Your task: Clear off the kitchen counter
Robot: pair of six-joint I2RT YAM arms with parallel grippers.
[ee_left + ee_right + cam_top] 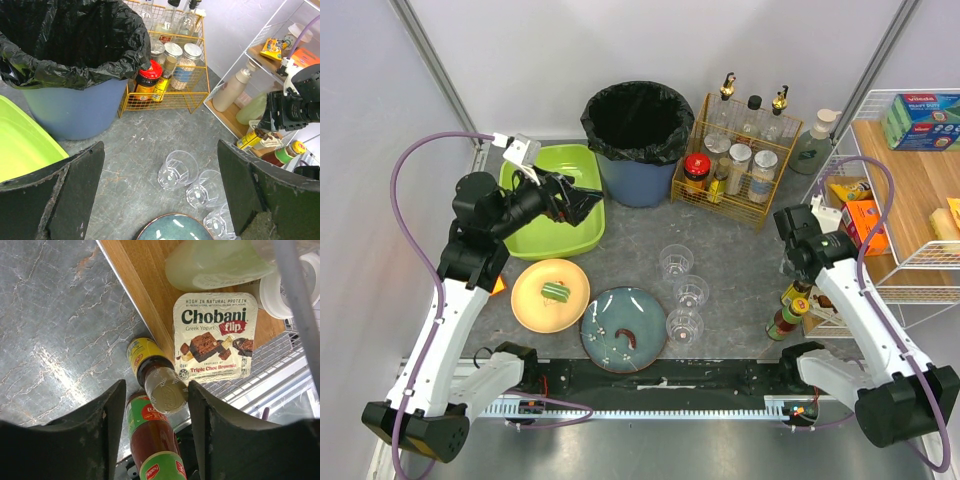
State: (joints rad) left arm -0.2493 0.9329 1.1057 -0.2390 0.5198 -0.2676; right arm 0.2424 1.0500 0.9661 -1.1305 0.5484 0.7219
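The grey stone-look kitchen counter (740, 260) holds a yellow plate (550, 294) with a green item, a blue plate (623, 328) with scraps and three clear glasses (684, 292). My left gripper (582, 200) hangs open and empty above the green tub's right edge; in the left wrist view (160, 145) the glasses (177, 171) lie below between its fingers. My right gripper (792, 268) is open above two sauce bottles (790, 305). In the right wrist view (155, 410) its jaws straddle the clear-capped bottle (167, 392) and the red sauce bottle (150, 440), not closed on them.
A green tub (545, 215), a bin with a black bag (637, 135) and a yellow wire caddy of jars and bottles (735, 160) stand at the back. A white wire rack with wooden shelves (910, 200) stands at the right, holding a Chobani yogurt (215, 335).
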